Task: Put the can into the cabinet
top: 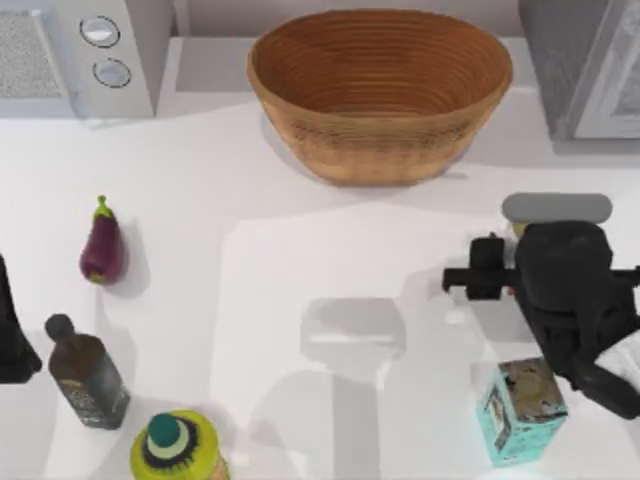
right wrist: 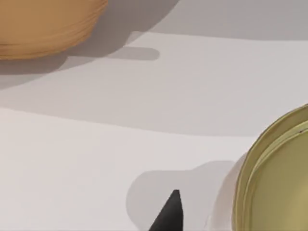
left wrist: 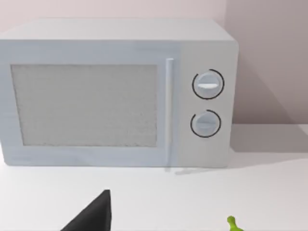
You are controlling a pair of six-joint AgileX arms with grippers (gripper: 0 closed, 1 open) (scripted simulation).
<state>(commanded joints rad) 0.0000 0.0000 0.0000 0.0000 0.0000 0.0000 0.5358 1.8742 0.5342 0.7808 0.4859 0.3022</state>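
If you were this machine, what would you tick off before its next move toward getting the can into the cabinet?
1. Can located: ok. Its gold lid shows close in the right wrist view.
2. Right gripper near the can: ok. It hangs over the table's right side, by the teal carton.
3. Can held: cannot tell; the arm hides the jaws from above.
4. Cabinet found: ok, at the far right corner.
5. Cabinet door open: cannot tell from this angle.
6. Left gripper out of the way: ok, parked at the left edge.
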